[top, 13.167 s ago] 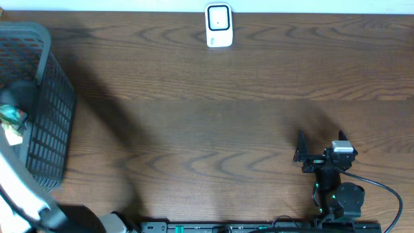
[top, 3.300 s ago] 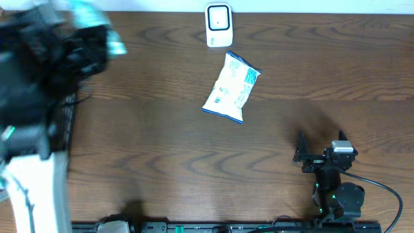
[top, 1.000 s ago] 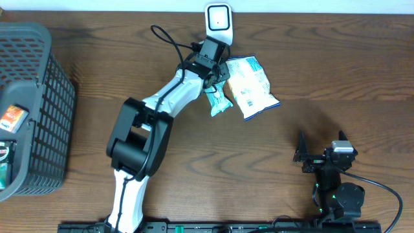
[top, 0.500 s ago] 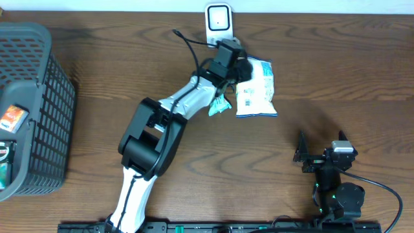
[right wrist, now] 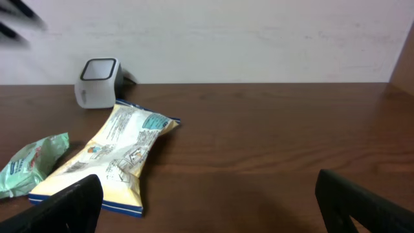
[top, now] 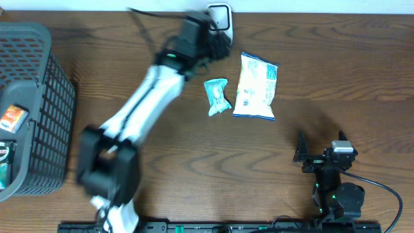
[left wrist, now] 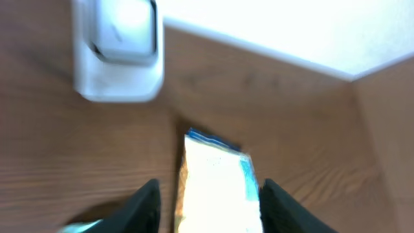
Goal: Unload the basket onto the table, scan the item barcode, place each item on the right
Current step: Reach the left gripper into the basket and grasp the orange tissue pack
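I read the left gripper (left wrist: 208, 197) as parted and empty, near the scanner (top: 220, 16). The snack bag (top: 256, 87) lies flat just beside a teal packet (top: 217, 96). Right gripper (top: 321, 140) is spread wide, grasping nothing.

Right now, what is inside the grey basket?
Inside the basket: an orange-labelled packet, a dark item and a green item. The frame edge cuts off the rest.

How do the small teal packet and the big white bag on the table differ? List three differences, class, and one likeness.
Size: the teal packet is clearly smaller than the white bag. Colour: the teal packet is green-blue all over, while the white bag has blue print. Shape: the teal packet looks crumpled, while the white bag lies flat and long. Both lie side by side on the wooden table.
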